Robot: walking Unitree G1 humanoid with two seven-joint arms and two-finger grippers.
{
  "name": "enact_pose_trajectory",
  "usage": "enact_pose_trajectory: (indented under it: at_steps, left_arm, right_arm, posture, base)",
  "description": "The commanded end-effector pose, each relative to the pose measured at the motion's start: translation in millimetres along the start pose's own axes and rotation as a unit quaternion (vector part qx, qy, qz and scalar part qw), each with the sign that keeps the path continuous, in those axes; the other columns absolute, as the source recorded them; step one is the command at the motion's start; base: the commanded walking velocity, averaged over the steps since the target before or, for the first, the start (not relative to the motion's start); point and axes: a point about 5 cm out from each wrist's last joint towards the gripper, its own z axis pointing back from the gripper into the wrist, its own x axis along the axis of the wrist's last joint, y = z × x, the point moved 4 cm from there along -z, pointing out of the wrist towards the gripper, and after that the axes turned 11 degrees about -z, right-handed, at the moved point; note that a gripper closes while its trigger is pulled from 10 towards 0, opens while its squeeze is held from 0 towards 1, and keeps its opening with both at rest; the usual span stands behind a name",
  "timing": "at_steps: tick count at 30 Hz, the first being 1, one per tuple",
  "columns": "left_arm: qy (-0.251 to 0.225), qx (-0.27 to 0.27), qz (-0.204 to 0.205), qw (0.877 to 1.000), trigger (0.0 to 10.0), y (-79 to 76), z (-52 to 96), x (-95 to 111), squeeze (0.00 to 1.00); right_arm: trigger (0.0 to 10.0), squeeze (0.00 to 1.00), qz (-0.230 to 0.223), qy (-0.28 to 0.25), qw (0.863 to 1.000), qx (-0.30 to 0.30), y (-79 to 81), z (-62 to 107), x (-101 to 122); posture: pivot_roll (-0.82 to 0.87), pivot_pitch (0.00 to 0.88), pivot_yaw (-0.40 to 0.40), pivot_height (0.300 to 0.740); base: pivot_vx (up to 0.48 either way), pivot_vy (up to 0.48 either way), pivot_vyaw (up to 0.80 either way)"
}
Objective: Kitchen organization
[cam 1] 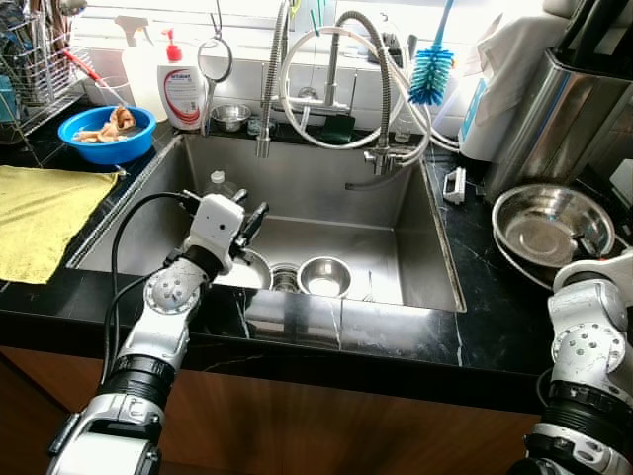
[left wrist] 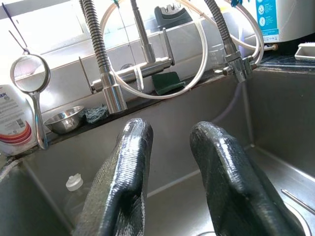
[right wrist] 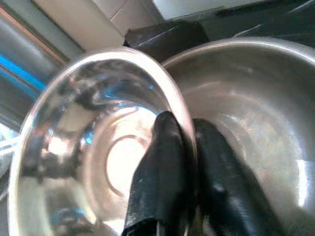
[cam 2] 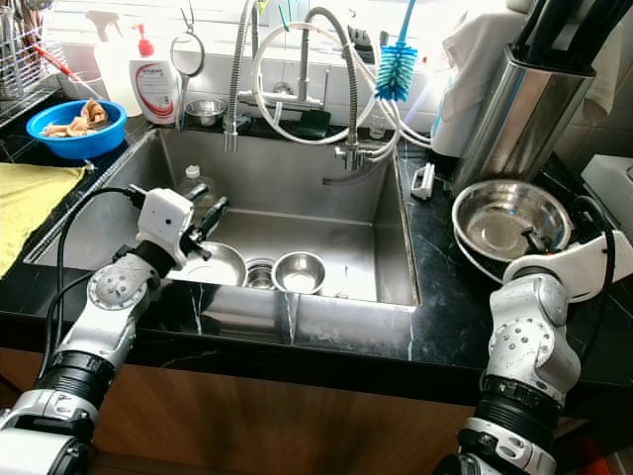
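On the black counter right of the sink (cam 1: 415,247) sit two nested steel bowls. My right gripper (right wrist: 184,125) is shut on the rim of the inner bowl (right wrist: 98,147), which lies tilted inside the larger bowl (cam 1: 549,233). My left gripper (cam 1: 247,205) hangs open and empty in the left part of the sink, above a steel bowl (cam 1: 247,269). A smaller steel bowl (cam 1: 324,276) rests right of the drain (cam 1: 285,277). A clear plastic bottle (cam 1: 220,185) stands against the sink's back wall.
A coiled faucet (cam 1: 326,89) and hoses overhang the sink's back edge. A blue bowl of food (cam 1: 106,132), a soap bottle (cam 1: 183,89) and a yellow cloth (cam 1: 45,213) are on the left. A tall steel canister (cam 1: 554,119) stands behind the nested bowls.
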Motion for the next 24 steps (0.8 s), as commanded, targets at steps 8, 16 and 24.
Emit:
enact_pose_trajectory:
  at_steps: [8,16,24]
  left_arm:
    - [-0.023,0.001,-0.011,1.0,10.0,4.6,-7.3,11.9,0.0]
    - [-0.023,0.001,-0.011,1.0,10.0,4.6,-7.3,11.9,0.0]
    - [-0.023,0.001,-0.011,1.0,10.0,4.6,-7.3,11.9,0.0]
  right_arm:
    - [0.0,0.0,0.078,-0.074,0.994,-0.021,2.7,11.0,12.4]
    - [0.0,0.0,0.078,-0.074,0.994,-0.021,2.7,11.0,12.4]
    - [0.0,0.0,0.078,-0.074,0.994,-0.021,2.7,11.0,12.4]
  posture:
    - [0.15,0.0,-0.048,0.74]
    - [0.15,0.0,-0.048,0.74]
    - [0.15,0.0,-0.048,0.74]
  base:
    - [0.0,0.0,0.0]
    - [0.0,0.0,0.0]
    - [0.0,0.0,0.0]
